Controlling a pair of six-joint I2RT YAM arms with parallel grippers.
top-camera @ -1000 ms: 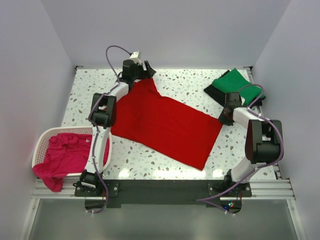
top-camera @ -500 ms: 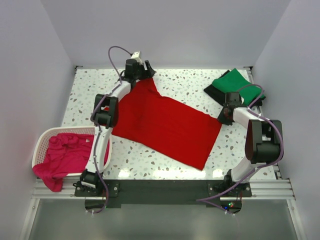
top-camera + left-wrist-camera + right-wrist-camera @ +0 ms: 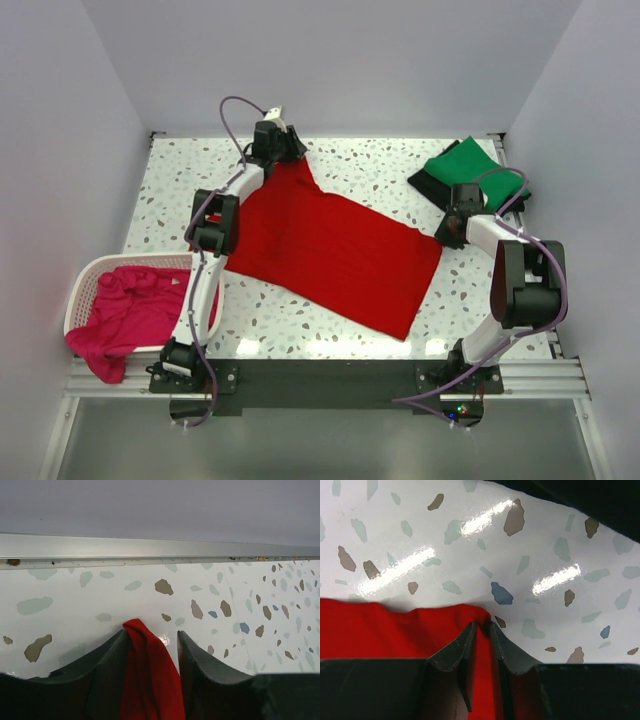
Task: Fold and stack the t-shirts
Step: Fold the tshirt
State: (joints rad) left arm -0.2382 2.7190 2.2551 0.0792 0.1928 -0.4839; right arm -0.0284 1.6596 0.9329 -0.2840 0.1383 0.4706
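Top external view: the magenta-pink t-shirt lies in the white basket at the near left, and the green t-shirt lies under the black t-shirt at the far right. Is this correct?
Not quite. The green t-shirt lies on top of the black t-shirt, not under it, as the top external view shows. The magenta-pink t-shirt does lie in the white basket at the near left.

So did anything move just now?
The left gripper narrowed its jaws around the red shirt at its far corner, and that arm edged slightly right. The right gripper kept pinching the opposite corner. The red shirt, green shirt and basket stayed put.
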